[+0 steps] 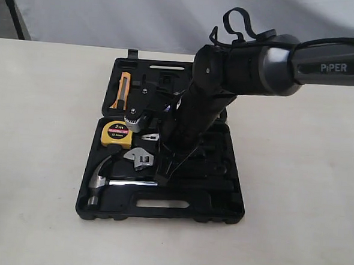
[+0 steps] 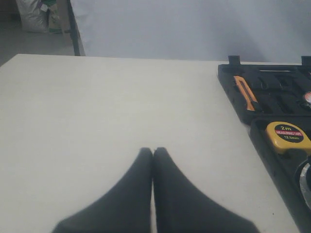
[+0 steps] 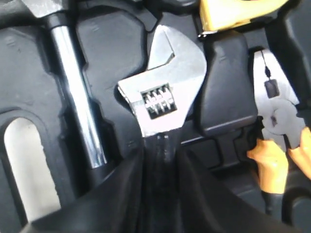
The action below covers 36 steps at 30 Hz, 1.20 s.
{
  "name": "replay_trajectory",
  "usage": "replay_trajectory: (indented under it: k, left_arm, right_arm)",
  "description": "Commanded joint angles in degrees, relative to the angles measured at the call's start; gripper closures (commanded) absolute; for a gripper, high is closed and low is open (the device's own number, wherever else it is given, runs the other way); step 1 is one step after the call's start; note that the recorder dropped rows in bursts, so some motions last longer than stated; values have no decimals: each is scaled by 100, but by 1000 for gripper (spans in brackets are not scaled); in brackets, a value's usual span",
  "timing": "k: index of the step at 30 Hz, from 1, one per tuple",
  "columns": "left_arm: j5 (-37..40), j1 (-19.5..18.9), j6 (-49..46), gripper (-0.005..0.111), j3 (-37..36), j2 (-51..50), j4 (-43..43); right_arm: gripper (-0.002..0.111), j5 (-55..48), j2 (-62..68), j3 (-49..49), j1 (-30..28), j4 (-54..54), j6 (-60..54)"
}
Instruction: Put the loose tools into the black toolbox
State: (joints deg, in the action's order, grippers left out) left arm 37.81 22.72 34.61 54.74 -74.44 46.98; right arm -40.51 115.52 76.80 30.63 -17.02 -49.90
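Note:
The black toolbox lies open on the table, both halves flat. Along its near edge the claw hammer rests in a recess, steel shaft pointing right. My right gripper reaches down into the near half. Its fingers press both sides of the black handle of the adjustable wrench, whose silver jaw sits in the case beside the hammer. A wrapped roll that may be the tape shows by the hinge, partly hidden by the arm. My left gripper hangs shut and empty over bare table.
The yellow tape measure and an orange utility knife sit in the case's left side. Orange-handled pliers lie in a recess next to the wrench. A white backdrop stands behind the table.

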Motion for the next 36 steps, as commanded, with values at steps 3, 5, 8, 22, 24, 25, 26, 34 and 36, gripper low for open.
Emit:
replay_trajectory:
  k: [3, 5, 8, 22, 24, 25, 26, 34, 36]
  left_arm:
    - [-97, -19, 59, 105, -53, 46, -78]
    - [-97, -19, 59, 105, -53, 46, -78]
    - [-97, -19, 59, 105, -53, 46, -78]
    - [-97, -19, 59, 105, -53, 46, -78]
    - [-97, -19, 59, 105, -53, 46, -78]
    - [-97, -19, 59, 105, -53, 46, -78]
    - [-97, -19, 59, 105, -53, 46, -78]
    - [-97, -19, 59, 105, -53, 46, -78]
    - [-97, -19, 59, 105, -53, 46, -78]
  right_arm:
    - [109, 253, 11, -28, -21, -51, -72]
    - [109, 253, 11, -28, -21, -51, -72]
    - [104, 253, 20, -28, -21, -51, -72]
    - [84, 365, -443, -16, -32, 141, 1131]
    - [100, 202, -615, -16, -57, 428, 1581]
    - [109, 96, -699, -16, -80, 650, 1861]
    - [109, -19, -762, -16, -110, 776, 2145]
    - [109, -870, -705, -134, -591, 864, 3297]
    - [109, -1095, -629, -171, -595, 836, 3229]
